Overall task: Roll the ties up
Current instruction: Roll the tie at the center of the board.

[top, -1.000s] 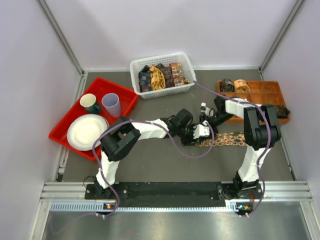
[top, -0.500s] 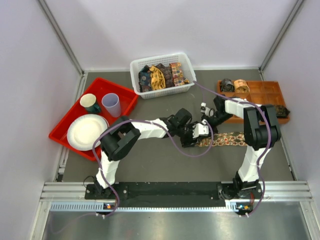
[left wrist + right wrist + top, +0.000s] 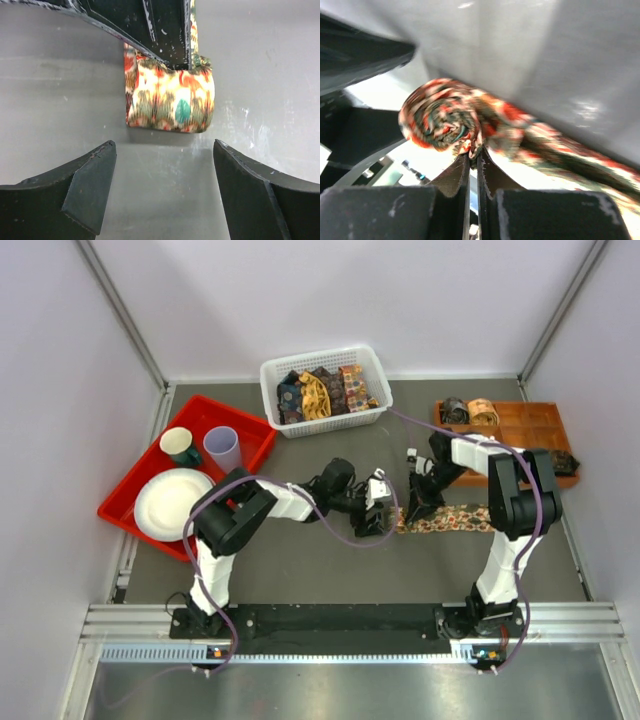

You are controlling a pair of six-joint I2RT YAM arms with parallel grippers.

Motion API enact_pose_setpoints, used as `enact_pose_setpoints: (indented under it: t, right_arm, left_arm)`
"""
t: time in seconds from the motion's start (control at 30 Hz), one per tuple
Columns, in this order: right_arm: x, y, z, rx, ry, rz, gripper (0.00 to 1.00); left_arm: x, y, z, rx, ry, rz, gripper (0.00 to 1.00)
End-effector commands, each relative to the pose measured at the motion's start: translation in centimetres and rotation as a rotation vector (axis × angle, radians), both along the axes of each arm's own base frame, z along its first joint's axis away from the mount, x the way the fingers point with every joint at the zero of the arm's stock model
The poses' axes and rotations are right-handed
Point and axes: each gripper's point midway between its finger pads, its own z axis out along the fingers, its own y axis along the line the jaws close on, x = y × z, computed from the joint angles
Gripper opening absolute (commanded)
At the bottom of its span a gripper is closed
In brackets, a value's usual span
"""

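Centre-right of the top view on the desk (image 3: 320,565), the tie (image 3: 462,518) lies with its long axis left-right, its coiled left end (image 3: 170,100) pinched by the closed right fingers (image 3: 452,180), with the open left fingers (image 3: 87,187) just left of it, not touching.

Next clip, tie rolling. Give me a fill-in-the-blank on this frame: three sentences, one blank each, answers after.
1. The left gripper faces the tie with its jaws ____, touching nothing.
2. The right gripper is shut on the tie's ____ end.
3. More ties lie piled in the white ____ at the back.
Missing words: open; rolled; basket.
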Motion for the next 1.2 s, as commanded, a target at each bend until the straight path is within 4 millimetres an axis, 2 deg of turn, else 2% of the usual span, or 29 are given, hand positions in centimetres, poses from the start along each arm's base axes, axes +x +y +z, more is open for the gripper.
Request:
enact_pose_setpoints:
  t: [0.0,0.17,0.5,0.63,0.73,0.77,0.8,0.9,0.93,0.97,1.0,1.03,1.07,1.17]
  right_arm:
    - [3.6,-3.3,-3.4,-0.221,-0.150,0.038,0.00]
    - [3.9,-3.4,-3.9,-0.248,-0.149,0.042,0.00]
    - [4.3,-3.2,-3.9,-0.277,-0.158,0.048,0.00]
    - [4.3,-3.0,-3.9,-0.281,-0.159,0.058,0.00]
    - [4.4,-2.9,-3.8,-0.274,-0.163,0.057,0.00]
    - [4.6,-2.7,-3.8,-0.267,-0.167,0.059,0.00]
    - [4.6,-2.6,-3.7,-0.256,-0.168,0.061,0.00]
    - [4.6,-1.4,-3.1,-0.188,-0.162,0.069,0.00]
    - [4.6,-0.9,-2.8,-0.158,-0.156,0.065,0.00]
    - [4.8,-0.6,-2.4,-0.143,-0.160,0.064,0.00]
    - [4.9,-0.4,-2.0,-0.128,-0.164,0.067,0.05]
    - [5.1,0.1,-1.4,-0.095,-0.162,0.062,0.07]
    - [5.5,0.3,-0.6,-0.079,-0.178,0.063,0.10]
    - [5.5,0.4,1.3,-0.013,-0.176,0.043,0.22]
  left_arm:
    - [-0.9,-0.8,-1.4,-0.048,0.065,-0.018,0.82]
    - [-0.6,-2.7,-0.6,-0.131,0.017,-0.045,0.82]
    - [-0.8,-5.2,-0.9,-0.179,0.005,-0.055,0.80]
    - [-0.7,-6.0,-1.5,-0.171,0.038,-0.033,0.72]
    - [-0.6,-6.0,-2.2,-0.147,0.070,-0.018,0.62]
    - [-0.5,-5.9,-2.4,-0.132,0.073,-0.009,0.55]
    - [-0.9,-5.5,-3.4,-0.081,0.093,-0.003,0.51]
    - [-0.3,-4.5,-3.8,0.004,0.062,0.027,0.41]
    - [-0.9,-3.3,-5.0,0.084,0.096,0.033,0.39]
    - [-0.8,-2.6,-4.8,0.127,0.088,0.047,0.36]
    - [-0.6,-1.7,-5.3,0.178,0.069,0.056,0.33]
    - [-1.3,0.0,-6.3,0.262,0.106,0.067,0.32]
    - [-1.4,0.7,-5.9,0.286,0.105,0.070,0.31]
    - [-2.6,3.5,-6.6,0.407,0.118,0.062,0.30]
